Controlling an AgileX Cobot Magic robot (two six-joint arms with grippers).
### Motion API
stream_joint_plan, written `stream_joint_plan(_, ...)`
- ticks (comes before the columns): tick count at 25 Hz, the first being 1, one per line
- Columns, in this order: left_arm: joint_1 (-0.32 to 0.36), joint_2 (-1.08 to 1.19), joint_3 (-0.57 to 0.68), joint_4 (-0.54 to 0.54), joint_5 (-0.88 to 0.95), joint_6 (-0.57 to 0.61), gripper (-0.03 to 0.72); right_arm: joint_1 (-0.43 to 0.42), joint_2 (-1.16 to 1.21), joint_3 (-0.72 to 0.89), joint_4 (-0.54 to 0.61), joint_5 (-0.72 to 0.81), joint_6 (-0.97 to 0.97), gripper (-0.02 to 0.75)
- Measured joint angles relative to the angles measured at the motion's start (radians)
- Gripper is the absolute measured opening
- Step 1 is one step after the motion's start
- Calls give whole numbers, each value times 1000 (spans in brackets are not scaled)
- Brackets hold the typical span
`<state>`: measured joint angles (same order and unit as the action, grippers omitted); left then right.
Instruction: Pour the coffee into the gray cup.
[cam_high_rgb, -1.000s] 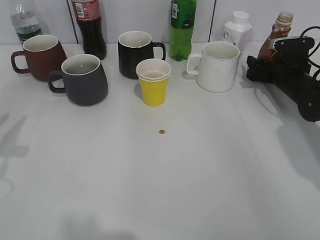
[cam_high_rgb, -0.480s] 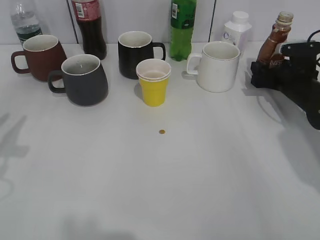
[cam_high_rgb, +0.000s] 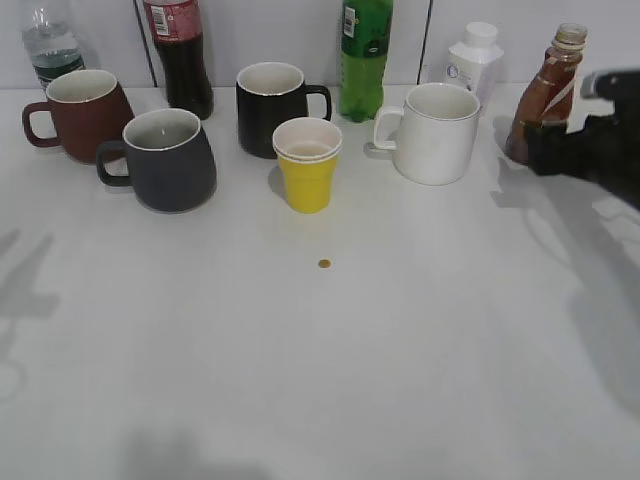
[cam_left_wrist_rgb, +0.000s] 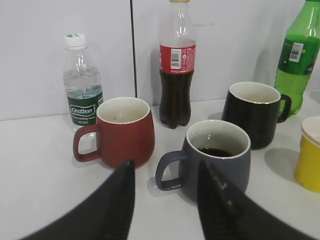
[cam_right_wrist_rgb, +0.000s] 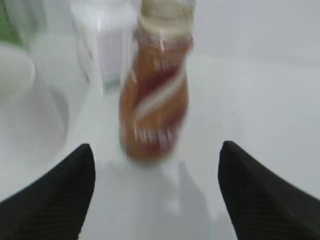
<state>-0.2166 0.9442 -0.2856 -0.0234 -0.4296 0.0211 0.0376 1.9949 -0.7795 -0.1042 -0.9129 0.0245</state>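
The coffee bottle (cam_high_rgb: 545, 98), small, curvy and brown with a white swirl label, stands upright at the back right, uncapped; it is blurred in the right wrist view (cam_right_wrist_rgb: 156, 95). My right gripper (cam_right_wrist_rgb: 155, 165) is open and empty, drawn back from the bottle; in the exterior view (cam_high_rgb: 545, 150) it is blurred just right of the bottle. The gray cup (cam_high_rgb: 170, 160) stands at the left with dark liquid inside, shown in the left wrist view (cam_left_wrist_rgb: 217, 160). My left gripper (cam_left_wrist_rgb: 165, 172) is open and empty well away from the cup; it is out of the exterior view.
A reddish-brown mug (cam_high_rgb: 80, 112), cola bottle (cam_high_rgb: 180, 55), water bottle (cam_high_rgb: 50, 45), black mug (cam_high_rgb: 272, 108), yellow paper cup (cam_high_rgb: 307, 165), green bottle (cam_high_rgb: 365, 55), white mug (cam_high_rgb: 435, 132) and white bottle (cam_high_rgb: 472, 60) line the back. A small brown speck (cam_high_rgb: 324, 264) lies mid-table.
My right gripper has let go of the coffee bottle and pulled back to the right. The bottle now stands free and upright. The left side has not changed.
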Motion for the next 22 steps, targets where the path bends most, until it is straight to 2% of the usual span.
stream_joint_plan(2,0,0,-13,1,49,0,319,0,-81,1,-6,105,-1,619)
stream_joint_plan(3,0,0,-30,2,98,0,319,0,-81,1,-6,105,-1,619)
stream_joint_plan(4,0,0,-52,2,146,0,319,0,-180,1,-27,227,-1,610)
stream_joint_plan(7,0,0,-132,3,332,0,319,5,-315,1,-56,471,-1,599)
stream_joint_plan(11,0,0,-222,13,594,0,319,25,-446,1,-62,880,-1,596)
stream_joint_plan(16,0,0,-253,11,886,0,319,91,-545,1,-47,1353,1,595)
stream_joint_plan(19,0,0,-258,0,1047,0,322,130,-603,1,-13,1548,1,592)
stream_joint_plan(22,0,0,-284,-28,1183,0,351,136,-687,-1,27,1665,1,592)
